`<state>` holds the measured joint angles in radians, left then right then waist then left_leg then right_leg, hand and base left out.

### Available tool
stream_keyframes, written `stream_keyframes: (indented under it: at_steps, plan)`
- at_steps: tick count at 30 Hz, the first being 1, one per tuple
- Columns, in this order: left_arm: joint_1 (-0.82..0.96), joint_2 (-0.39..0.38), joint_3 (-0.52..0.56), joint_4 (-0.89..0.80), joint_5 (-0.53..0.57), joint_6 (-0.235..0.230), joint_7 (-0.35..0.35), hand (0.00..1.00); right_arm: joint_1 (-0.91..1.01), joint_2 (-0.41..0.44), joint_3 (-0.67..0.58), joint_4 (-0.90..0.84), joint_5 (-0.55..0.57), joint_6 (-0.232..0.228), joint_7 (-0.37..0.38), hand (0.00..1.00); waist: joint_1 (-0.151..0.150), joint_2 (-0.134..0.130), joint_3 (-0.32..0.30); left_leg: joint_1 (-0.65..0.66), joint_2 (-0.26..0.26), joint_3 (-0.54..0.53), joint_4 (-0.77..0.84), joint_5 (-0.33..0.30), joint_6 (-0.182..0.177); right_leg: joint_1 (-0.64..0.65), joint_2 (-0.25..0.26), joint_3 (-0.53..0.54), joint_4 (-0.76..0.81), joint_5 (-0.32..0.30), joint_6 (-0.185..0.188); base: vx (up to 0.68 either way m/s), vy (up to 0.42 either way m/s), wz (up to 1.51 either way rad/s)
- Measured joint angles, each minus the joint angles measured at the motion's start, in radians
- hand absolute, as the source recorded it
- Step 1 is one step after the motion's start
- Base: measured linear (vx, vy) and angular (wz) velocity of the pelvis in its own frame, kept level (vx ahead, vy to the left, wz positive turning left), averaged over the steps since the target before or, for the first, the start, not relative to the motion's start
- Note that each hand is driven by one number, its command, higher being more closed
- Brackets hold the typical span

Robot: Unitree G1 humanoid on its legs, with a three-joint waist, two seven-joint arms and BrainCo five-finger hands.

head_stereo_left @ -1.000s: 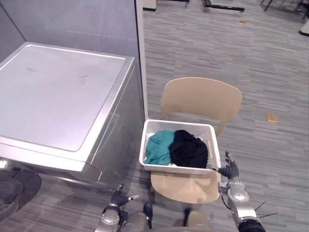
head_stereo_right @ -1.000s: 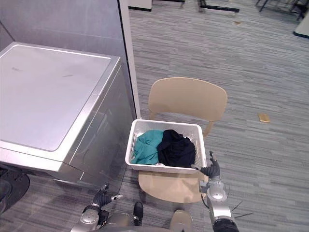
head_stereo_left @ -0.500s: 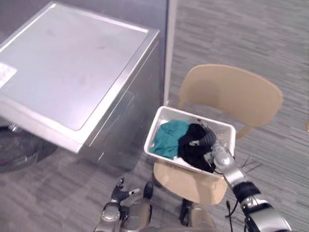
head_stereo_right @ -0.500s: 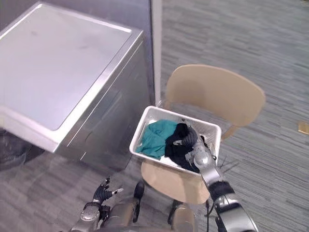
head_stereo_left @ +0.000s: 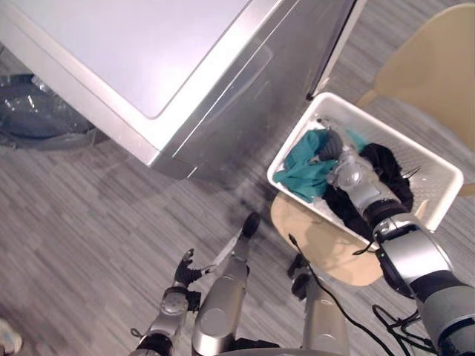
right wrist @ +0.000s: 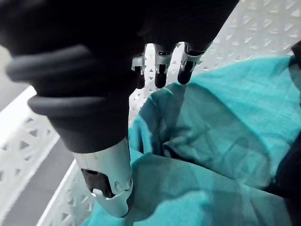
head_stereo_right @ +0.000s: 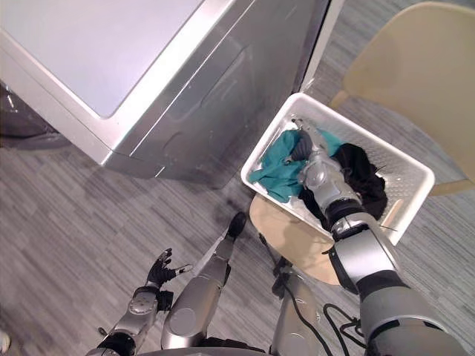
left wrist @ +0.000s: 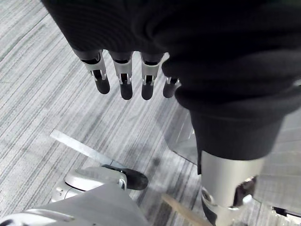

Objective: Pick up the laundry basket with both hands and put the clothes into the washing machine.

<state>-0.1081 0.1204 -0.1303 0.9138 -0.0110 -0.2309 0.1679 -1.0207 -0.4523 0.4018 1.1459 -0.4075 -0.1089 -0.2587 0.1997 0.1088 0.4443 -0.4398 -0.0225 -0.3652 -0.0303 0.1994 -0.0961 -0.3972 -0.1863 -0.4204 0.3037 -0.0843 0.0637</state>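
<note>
Grey floor [head_stereo_left: 89, 200], washer [head_stereo_left: 148, 52] beside chair [head_stereo_left: 438, 67], basket [head_stereo_left: 439, 167], right hand [head_stereo_left: 346, 170] inside

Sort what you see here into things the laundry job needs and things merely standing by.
Needed: laundry basket, teal garment, black garment, washing machine, right hand, left hand.
Standing by: beige chair under the basket, grey carpet floor.
</note>
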Motion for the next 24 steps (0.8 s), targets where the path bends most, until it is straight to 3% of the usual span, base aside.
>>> stream_keyframes:
  at_steps: [3,6,7,13,17,22,24]
  plan:
    - [-0.053,-0.024,-0.050,0.001,-0.024,-0.005,0.012,0.00,-0.043,-0.037,0.018,0.068,-0.037,0.019,-0.003,0.00,0.030,0.030,0.015,-0.029,0.005,-0.033,-0.029,0.030,-0.009,-0.036,-0.001,-0.023,0.018,-0.007,-0.012,-0.06,-0.134,0.22]
    - [-0.075,-0.044,-0.074,0.000,-0.028,-0.012,0.013,0.00,-0.056,-0.048,0.051,0.088,-0.060,0.039,-0.001,0.00,0.046,0.032,0.016,-0.050,0.004,-0.046,-0.035,0.037,-0.017,-0.070,-0.009,-0.023,0.056,-0.027,-0.021,-0.03,-0.112,0.14]
    - [-0.077,-0.046,-0.078,0.000,-0.028,-0.013,0.013,0.00,-0.060,-0.051,0.059,0.089,-0.072,0.042,0.001,1.00,0.047,0.032,0.016,-0.050,0.004,-0.048,-0.037,0.037,-0.018,-0.078,-0.012,-0.015,0.073,-0.037,-0.023,-0.03,-0.120,0.14]
    - [-0.111,-0.063,-0.076,0.001,-0.028,-0.013,0.012,0.00,-0.086,-0.069,0.112,0.085,-0.089,0.043,0.010,1.00,0.059,0.032,0.016,-0.045,0.009,-0.048,-0.061,0.046,-0.031,-0.131,-0.031,0.002,0.177,-0.093,-0.032,-0.06,-0.146,0.01]
    - [-0.116,-0.081,-0.076,0.000,-0.028,-0.013,0.011,0.00,-0.077,-0.065,0.104,0.054,-0.056,0.040,0.031,1.00,0.059,0.032,0.016,-0.035,0.020,-0.044,-0.061,0.052,-0.039,-0.134,-0.025,0.011,0.193,-0.100,-0.039,-0.06,-0.132,-0.07]
    - [-0.116,-0.077,-0.068,0.001,-0.028,-0.005,0.011,0.00,0.000,-0.055,-0.009,-0.080,0.046,0.048,0.044,1.00,0.031,0.025,0.020,0.004,0.031,-0.033,-0.061,0.052,-0.039,-0.093,-0.009,0.021,0.171,-0.091,-0.047,-0.02,-0.081,-0.09]
    - [-0.115,-0.072,-0.052,-0.004,-0.028,-0.003,0.012,0.00,0.072,-0.044,-0.099,-0.249,0.108,0.046,0.038,1.00,0.020,0.015,0.027,0.047,0.046,-0.016,-0.063,0.051,-0.039,-0.041,0.013,0.030,0.129,-0.071,-0.049,0.00,-0.067,-0.20]
